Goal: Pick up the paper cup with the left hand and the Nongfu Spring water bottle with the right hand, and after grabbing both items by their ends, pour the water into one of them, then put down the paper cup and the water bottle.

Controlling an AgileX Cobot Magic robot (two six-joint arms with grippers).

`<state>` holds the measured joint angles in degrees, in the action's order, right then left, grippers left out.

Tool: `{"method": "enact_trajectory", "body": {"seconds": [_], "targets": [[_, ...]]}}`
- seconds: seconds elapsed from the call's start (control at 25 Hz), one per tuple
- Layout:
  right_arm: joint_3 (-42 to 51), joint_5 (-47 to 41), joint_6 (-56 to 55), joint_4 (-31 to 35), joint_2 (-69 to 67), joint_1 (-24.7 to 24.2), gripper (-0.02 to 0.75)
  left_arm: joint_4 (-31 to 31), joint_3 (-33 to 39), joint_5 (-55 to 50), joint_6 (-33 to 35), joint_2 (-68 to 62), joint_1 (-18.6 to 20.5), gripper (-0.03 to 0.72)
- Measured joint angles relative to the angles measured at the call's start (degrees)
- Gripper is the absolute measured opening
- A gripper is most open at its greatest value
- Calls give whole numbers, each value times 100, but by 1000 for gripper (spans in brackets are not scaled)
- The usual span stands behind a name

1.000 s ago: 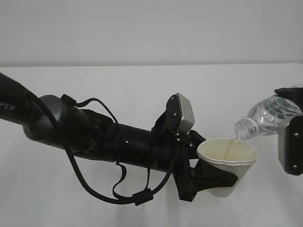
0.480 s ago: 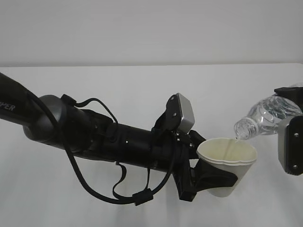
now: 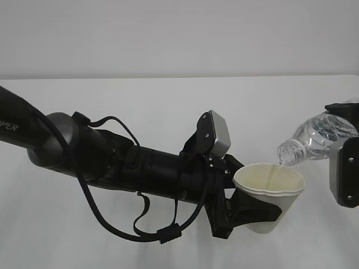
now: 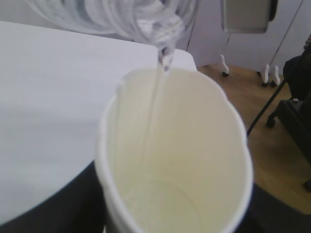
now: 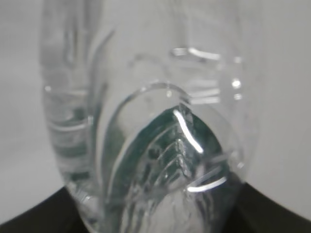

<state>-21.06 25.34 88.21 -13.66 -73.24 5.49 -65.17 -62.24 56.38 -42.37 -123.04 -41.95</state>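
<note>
Two arms meet above the right half of the white desk [image 3: 140,106], both holding their loads clear of its surface. The left hand [image 3: 247,210] reaches in from the left edge, a bulky black arm with looped cables [image 3: 112,218] and a grey square block [image 3: 216,134] near its wrist. Its fingers [image 3: 263,212] are clamped around the lower part of the paper cup [image 3: 269,193], which sits a little tilted, mouth up, its rim pressed slightly out of round.

From the right edge comes the right hand [image 3: 343,143], showing a light grey plate [image 3: 343,174]. It holds the Nongfu Spring water bottle [image 3: 314,137] by its base end — the bottle lies tipped well over, capless neck pointing down and left, the mouth just above the far side of the cup's rim. The right fingers themselves are mostly out of frame, so their closure shows only by the bottle staying up; they seem clamped on its bottom.

Water [image 4: 154,107] runs as a thin clear stream from the bottle mouth down the cream inner wall of the cup, seen best from the left wrist. The right wrist view is filled by the ribbed clear base of the bottle, with dark green showing through it.
</note>
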Motion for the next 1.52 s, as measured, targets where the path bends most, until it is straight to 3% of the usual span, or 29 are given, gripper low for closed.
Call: {"method": "enact_trajectory", "body": {"seconds": [1.52], "targets": [[0, 0, 83, -86, 0, 0, 403, 0, 0, -19, 0, 0, 0, 429]]}}
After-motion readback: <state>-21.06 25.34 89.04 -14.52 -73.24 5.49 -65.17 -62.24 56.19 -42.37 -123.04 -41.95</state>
